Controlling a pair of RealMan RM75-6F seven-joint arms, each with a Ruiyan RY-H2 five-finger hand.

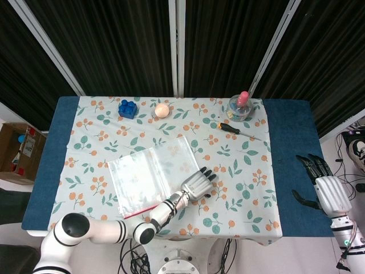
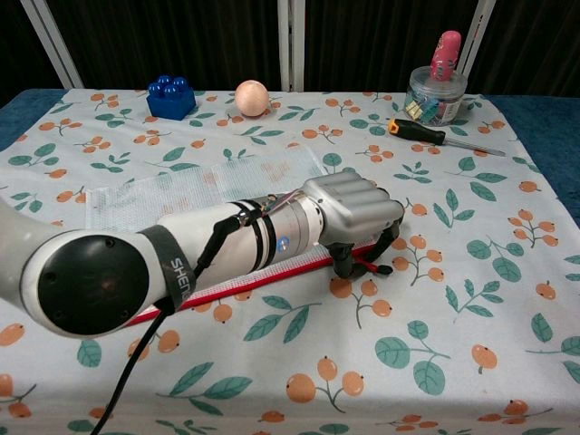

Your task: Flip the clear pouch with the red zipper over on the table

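Grasp step: left hand (image 2: 353,210) is curling its fingers (image 2: 344,261) at the pouch (image 1: 154,174) zipper end, pouch lying flat mid-bench; prob. pinching, can't confirm. Next: lift edge & roll over.

One clear pouch (image 1: 151,175), one blue block (image 1: 127,108), one ball (image 1: 162,110), one screwdriver (image 1: 236,131), one jar (image 1: 239,106), two hands: left hand (image 1: 196,184), right hand (image 1: 326,189).
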